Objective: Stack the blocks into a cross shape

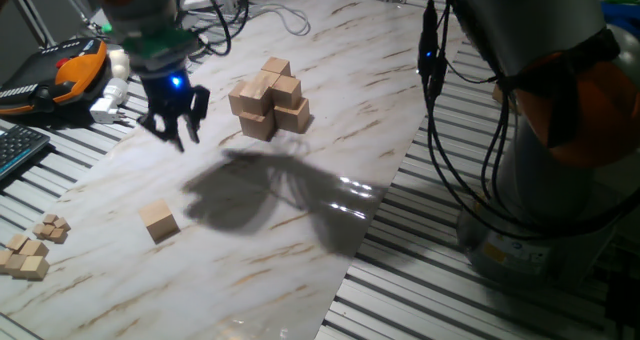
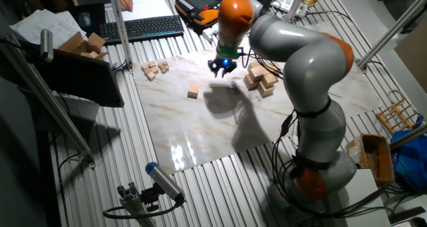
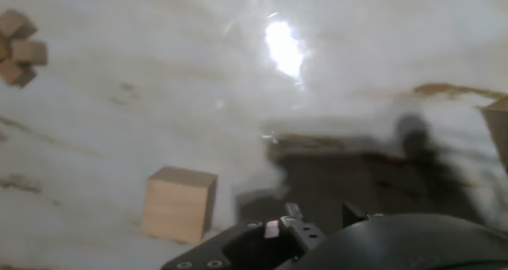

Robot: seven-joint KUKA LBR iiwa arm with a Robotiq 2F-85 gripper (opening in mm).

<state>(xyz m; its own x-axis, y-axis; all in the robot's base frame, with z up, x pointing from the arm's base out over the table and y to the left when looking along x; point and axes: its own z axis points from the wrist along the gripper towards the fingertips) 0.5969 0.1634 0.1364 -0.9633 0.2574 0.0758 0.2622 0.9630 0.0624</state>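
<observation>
1. The tool hangs above the counter, between the stacked blocks and a single loose block. Its fingers are spread and nothing sits between them, so it is released and carrying nothing.

2. The stacked blocks sit toward the far side of the marble sheet, packed together with at least one cube on top. The loose block lies well apart from them, nearer the front edge, resting flat and clear of everything.

3. My judgement is that the step in hand is fetching the loose block. In the hand view it shows low and to the left, so the tool is not yet centred over it.

4. To do this well, bring the tool directly above the cube before descending, and turn the wrist so the fingers face two opposite flat sides, not the corners. The block lies at an angle to the sheet's edge, so matching that angle matters.

5. Descend until the fingertips bracket the cube's middle height, then close; a grip too high could let it tip or slip.

6. A cluster of tiny cubes lies on the sheet near its left edge; these are not what the task wants.

7. When carrying the cube to the stack, approach from above, since a sideways brush could knock the top cube off.
</observation>
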